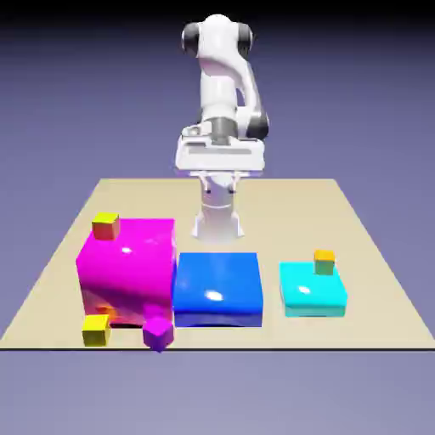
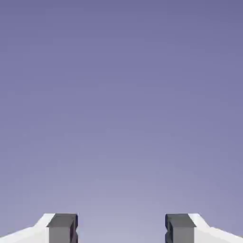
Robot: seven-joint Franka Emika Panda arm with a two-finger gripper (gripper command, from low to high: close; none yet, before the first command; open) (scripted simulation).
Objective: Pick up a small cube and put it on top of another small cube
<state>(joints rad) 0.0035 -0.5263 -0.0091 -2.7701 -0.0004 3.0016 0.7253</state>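
Note:
A tiny plain yellow small cube [image 1: 96, 330] lies on the table near the front edge, at the exterior view's left, just in front of the big magenta block [image 1: 127, 268]. A second tiny yellow cube [image 1: 106, 225] shows at that block's far left corner; whether it rests on the block or behind it I cannot tell. My gripper [image 1: 219, 180] hangs high near the robot's base, far behind all the cubes. In the hand view the gripper [image 2: 121, 230] is open, its grey fingertips [image 2: 62, 228] wide apart with only backdrop between them.
A tiny purple cube [image 1: 158, 333] lies beside the front yellow cube. A big blue block [image 1: 217, 287] stands in the middle and a lower cyan block [image 1: 313, 289] to the right, with a tiny orange-topped cube [image 1: 324, 262] at its back edge.

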